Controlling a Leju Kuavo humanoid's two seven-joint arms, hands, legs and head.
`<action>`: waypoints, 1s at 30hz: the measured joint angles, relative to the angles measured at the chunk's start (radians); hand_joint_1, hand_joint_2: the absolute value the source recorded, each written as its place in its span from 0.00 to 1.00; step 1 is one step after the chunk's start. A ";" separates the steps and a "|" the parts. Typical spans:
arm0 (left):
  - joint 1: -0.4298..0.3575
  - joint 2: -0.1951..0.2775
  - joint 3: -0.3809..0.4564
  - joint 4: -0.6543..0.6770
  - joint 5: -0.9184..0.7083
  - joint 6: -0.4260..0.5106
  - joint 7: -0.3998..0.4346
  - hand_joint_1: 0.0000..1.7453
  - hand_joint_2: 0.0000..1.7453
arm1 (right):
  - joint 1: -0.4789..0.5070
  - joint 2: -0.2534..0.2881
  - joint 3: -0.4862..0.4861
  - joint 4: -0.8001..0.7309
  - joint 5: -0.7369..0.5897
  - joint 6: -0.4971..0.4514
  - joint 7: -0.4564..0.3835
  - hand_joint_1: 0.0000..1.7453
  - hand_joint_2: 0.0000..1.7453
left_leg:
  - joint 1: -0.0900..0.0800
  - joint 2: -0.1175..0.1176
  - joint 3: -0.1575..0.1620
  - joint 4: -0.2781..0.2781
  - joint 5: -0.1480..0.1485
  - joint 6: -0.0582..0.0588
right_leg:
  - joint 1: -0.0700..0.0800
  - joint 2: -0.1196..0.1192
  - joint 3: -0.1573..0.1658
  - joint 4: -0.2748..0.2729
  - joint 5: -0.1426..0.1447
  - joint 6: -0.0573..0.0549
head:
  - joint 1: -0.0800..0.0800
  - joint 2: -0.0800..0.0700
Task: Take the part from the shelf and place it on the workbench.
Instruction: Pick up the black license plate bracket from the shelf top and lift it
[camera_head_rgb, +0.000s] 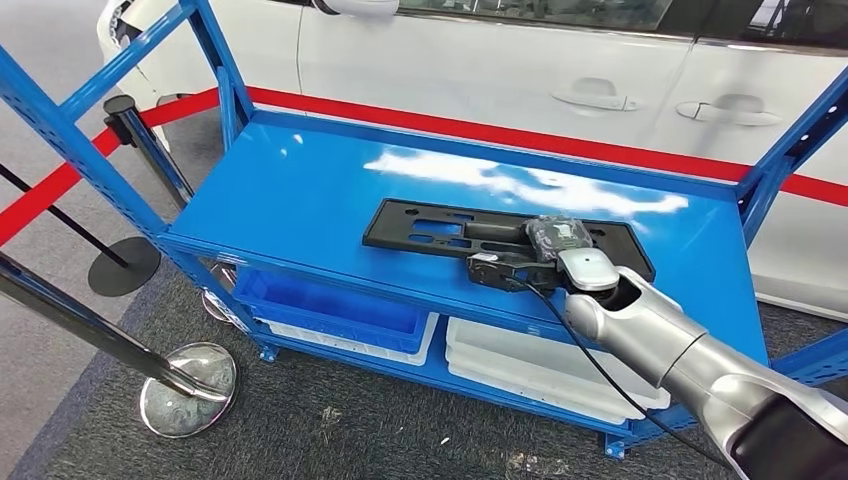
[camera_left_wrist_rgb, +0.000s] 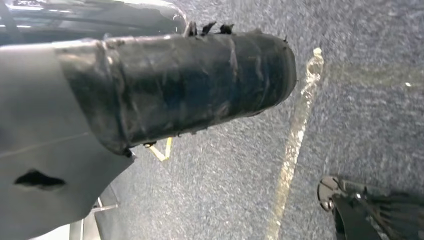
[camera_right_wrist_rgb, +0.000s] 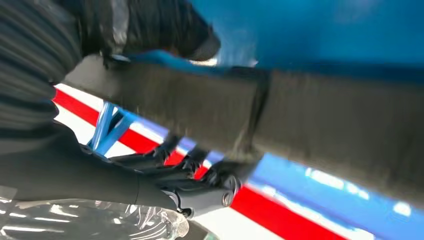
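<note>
While the part lies on the shelf, the lift has not begun: nothing has reached the workbench yet.
Part: long flat black part (camera_head_rgb: 440, 228) flat on the blue shelf (camera_head_rgb: 300, 190), near its front edge, partly under the robot's wrist.
Right hand: right hand (camera_head_rgb: 545, 250) is down just right of the part's middle; in the right wrist view the thumb (camera_right_wrist_rgb: 165, 30) sits on one face of the part (camera_right_wrist_rgb: 320, 120) and dark fingers (camera_right_wrist_rgb: 200, 175) reach round its edge, so it looks like a grasp closing or just made.
Left hand: left hand (camera_left_wrist_rgb: 190, 85) hangs over grey floor, and whether its fingers are spread or curled I cannot tell.
Done: reach made, contact on.
Left to do: lift clear, carry across, set down on the workbench.
Watch: held near its middle, a long part may tip.
</note>
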 joint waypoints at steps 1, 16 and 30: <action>0.000 0.002 0.000 0.000 0.000 0.000 -0.002 0.00 0.00 | -0.002 0.001 -0.001 0.000 -0.003 0.000 0.000 1.00 1.00 | 0.000 0.000 0.001 -0.002 0.000 0.000 | 0.000 0.000 0.001 0.000 0.000 -0.001 | 0.000 0.000; 0.002 0.015 0.001 0.000 0.000 -0.011 -0.021 0.00 0.00 | -0.033 0.020 -0.003 -0.013 0.050 -0.086 -0.003 1.00 1.00 | 0.000 0.000 0.002 -0.003 0.003 -0.018 | -0.001 -0.003 0.005 0.000 0.001 -0.005 | 0.001 0.000; 0.001 0.022 0.001 0.000 -0.004 -0.026 -0.035 0.00 1.00 | -0.108 0.041 -0.007 -0.204 0.232 -0.184 -0.029 1.00 1.00 | -0.001 0.001 0.001 -0.003 0.003 -0.018 | -0.001 -0.001 0.002 -0.001 0.001 -0.005 | 0.001 0.000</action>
